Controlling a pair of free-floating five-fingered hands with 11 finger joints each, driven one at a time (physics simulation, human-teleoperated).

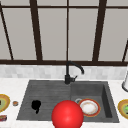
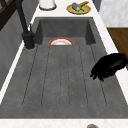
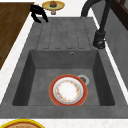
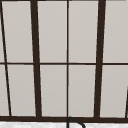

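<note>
Left hand (image 1: 36, 105) hovers over the ribbed drainboard (image 2: 62, 75), fingers curled downward, holding nothing. The red-rimmed plate (image 3: 68, 90) lies flat in the basin, well apart. Risk: a low sweep could scrape the drainboard (clearance hard to judge).

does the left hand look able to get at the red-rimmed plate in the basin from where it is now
Probably yes. The left hand hovers over the ribbed drainboard, holding nothing. The plate lies flat in the open basin with nothing on it. The faucet stands back by the wall, off the path.
</note>
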